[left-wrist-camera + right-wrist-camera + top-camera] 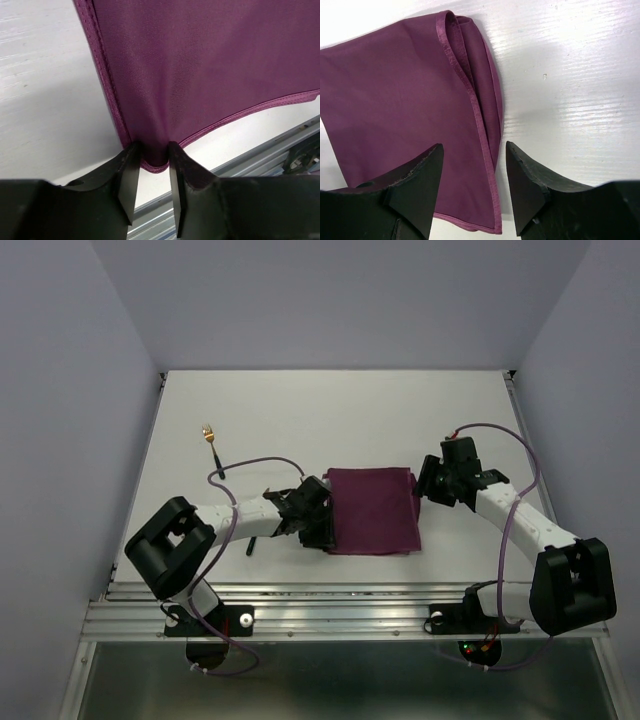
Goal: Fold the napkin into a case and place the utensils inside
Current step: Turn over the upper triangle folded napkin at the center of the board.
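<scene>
The plum-purple napkin point(372, 510) lies folded into a rectangle mid-table, also seen in the left wrist view point(210, 65) and the right wrist view point(405, 90). My left gripper point(322, 532) point(153, 150) is at its near-left corner. The jaws are partly closed with the hemmed corner bulging between the fingertips and a gap still showing. My right gripper point(424, 483) point(474, 147) stands open, straddling the layered right edge. A gold-headed fork point(210, 443) lies at the far left. A black utensil handle point(251, 547) pokes out from under my left arm.
A metal rail point(340, 605) point(260, 150) runs along the table's near edge, close behind the left gripper. Grey walls close in the table on three sides. Purple cables loop over both arms.
</scene>
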Controlling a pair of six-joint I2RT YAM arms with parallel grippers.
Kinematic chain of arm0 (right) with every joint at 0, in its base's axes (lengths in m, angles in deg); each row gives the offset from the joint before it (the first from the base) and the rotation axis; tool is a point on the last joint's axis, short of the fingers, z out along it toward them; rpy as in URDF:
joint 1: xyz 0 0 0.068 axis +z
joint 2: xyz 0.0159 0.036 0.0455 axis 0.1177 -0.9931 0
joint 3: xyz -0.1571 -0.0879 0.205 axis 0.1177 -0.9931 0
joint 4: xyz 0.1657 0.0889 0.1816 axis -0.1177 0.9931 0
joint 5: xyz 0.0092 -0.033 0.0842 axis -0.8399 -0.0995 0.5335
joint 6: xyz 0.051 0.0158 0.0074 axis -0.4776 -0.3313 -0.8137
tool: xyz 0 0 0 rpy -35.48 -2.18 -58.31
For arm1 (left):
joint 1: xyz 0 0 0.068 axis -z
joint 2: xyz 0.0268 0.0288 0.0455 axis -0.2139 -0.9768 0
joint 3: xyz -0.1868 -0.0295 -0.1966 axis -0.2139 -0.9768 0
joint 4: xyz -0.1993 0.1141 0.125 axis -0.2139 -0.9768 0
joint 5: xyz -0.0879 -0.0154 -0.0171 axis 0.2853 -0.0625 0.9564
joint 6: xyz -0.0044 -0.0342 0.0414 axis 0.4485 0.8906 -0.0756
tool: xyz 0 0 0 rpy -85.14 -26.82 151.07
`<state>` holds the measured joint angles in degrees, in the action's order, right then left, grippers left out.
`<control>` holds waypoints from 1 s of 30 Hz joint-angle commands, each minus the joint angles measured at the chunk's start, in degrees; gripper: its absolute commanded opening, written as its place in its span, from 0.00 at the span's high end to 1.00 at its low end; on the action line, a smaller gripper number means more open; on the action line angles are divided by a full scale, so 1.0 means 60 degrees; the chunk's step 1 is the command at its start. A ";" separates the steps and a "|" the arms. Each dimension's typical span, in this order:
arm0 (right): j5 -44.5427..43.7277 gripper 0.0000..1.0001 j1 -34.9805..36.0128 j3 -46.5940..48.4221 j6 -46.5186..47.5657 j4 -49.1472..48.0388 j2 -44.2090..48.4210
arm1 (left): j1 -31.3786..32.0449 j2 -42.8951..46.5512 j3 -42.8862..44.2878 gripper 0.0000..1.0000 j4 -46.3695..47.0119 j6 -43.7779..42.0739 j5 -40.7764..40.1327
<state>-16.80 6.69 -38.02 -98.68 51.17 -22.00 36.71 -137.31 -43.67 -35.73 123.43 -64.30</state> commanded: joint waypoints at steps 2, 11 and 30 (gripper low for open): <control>0.0074 0.42 -0.0074 -0.0039 -0.0085 0.0035 0.0058 | 0.0071 -0.0417 -0.0303 0.68 0.0206 -0.0154 0.0077; 0.1290 0.42 -0.0074 -0.1019 -0.1021 -0.0462 0.0351 | 0.0041 -0.0008 -0.0186 1.00 0.0440 0.0051 0.0151; 0.1260 0.65 -0.0074 -0.2573 -0.2444 -0.2218 0.0294 | -0.0208 0.0608 -0.0655 1.00 0.0645 0.0037 -0.0216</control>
<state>-10.68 6.69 -52.35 -112.47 44.18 -18.43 35.52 -134.84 -47.19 -32.39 124.59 -64.82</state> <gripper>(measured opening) 0.384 0.026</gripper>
